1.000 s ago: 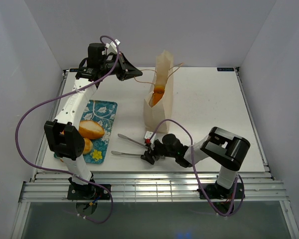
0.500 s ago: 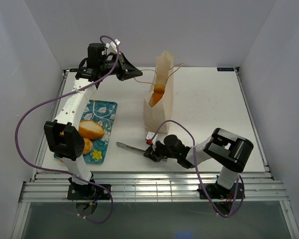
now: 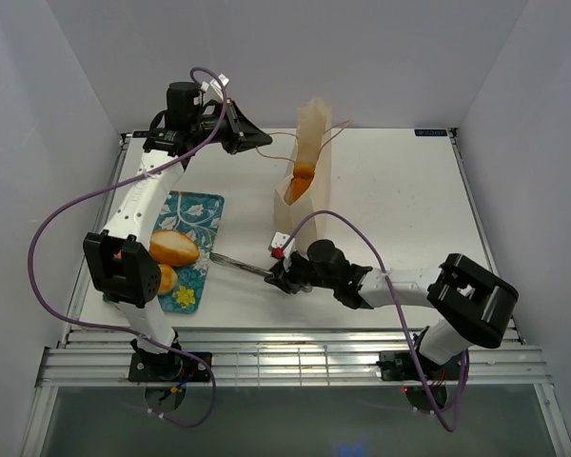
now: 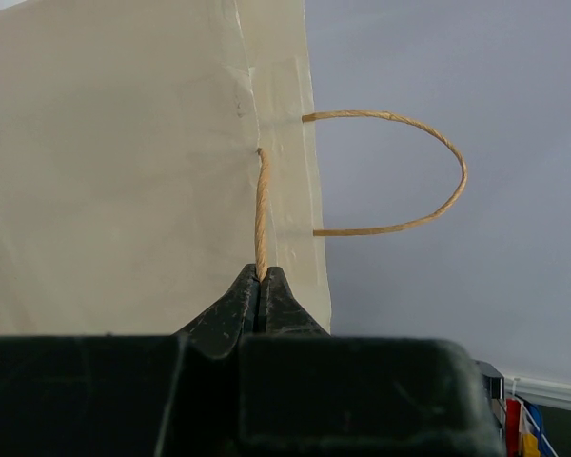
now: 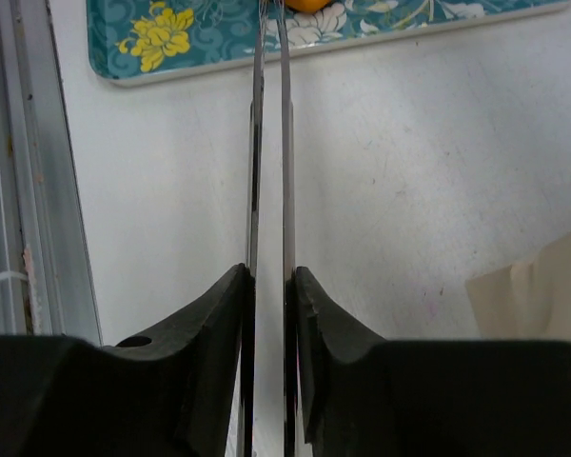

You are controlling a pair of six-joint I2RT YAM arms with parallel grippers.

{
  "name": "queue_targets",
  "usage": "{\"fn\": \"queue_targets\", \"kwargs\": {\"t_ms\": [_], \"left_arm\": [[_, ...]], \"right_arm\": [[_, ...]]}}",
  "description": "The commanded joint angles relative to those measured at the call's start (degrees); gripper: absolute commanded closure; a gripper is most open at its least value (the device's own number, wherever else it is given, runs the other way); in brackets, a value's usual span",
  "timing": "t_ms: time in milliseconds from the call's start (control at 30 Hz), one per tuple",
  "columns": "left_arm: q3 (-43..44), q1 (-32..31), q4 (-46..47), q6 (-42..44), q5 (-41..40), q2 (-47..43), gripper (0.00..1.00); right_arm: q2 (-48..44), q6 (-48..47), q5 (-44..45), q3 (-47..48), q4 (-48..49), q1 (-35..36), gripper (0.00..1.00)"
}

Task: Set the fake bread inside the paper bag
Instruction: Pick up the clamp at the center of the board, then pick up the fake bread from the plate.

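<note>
The paper bag [image 3: 305, 195] stands upright mid-table, with a golden-brown pastry [image 3: 302, 173] showing inside its open mouth. My left gripper [image 3: 265, 143] is shut on one cord handle [image 4: 261, 205] of the bag [image 4: 124, 162] and holds it pulled to the left. An oval roll [image 3: 174, 248] and another pastry [image 3: 167, 279] lie on the teal floral tray [image 3: 198, 211]. My right gripper [image 3: 284, 276] is shut on metal tongs [image 3: 238, 265]. The tongs [image 5: 269, 143] are squeezed nearly closed, with their tips at the tray [image 5: 219, 38] beside an orange pastry [image 5: 295, 4].
The bag's second cord handle [image 4: 428, 162] loops free on the far side. A metal rail [image 5: 38, 190] runs along the table's near edge. A corner of the bag [image 5: 542, 286] shows to the right of the tongs. White walls enclose the table.
My right arm has risen. The tongs, wide open a second ago, are now squeezed nearly closed with their tips at the tray's edge. The left arm has not moved.
</note>
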Motion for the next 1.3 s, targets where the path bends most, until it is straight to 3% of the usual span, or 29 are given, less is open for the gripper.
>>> {"fn": "queue_targets", "kwargs": {"t_ms": [0, 167, 600, 933, 1267], "left_arm": [[-0.25, 0.14, 1.05, -0.22, 1.06, -4.68, 0.96], [-1.39, 0.22, 1.22, -0.22, 0.89, -5.91, 0.96], [-6.23, 0.22, 2.45, -0.3, 1.15, -9.07, 0.96], [-8.42, 0.22, 2.89, -0.04, 1.5, -10.22, 0.96], [-8.08, 0.22, 3.95, -1.0, 0.8, -9.52, 0.96]], "right_arm": [[0.05, -0.25, -1.43, 5.98, -3.83, 0.43, 0.67], [2.34, -0.25, -1.87, 10.73, -5.41, 0.43, 0.56], [10.42, -1.57, -2.22, 20.4, -9.19, 0.78, 0.39], [15.61, -2.36, -1.78, 26.11, -10.69, 1.4, 0.38], [18.34, -2.89, 7.44, 29.11, -11.48, 4.73, 0.39]]}}
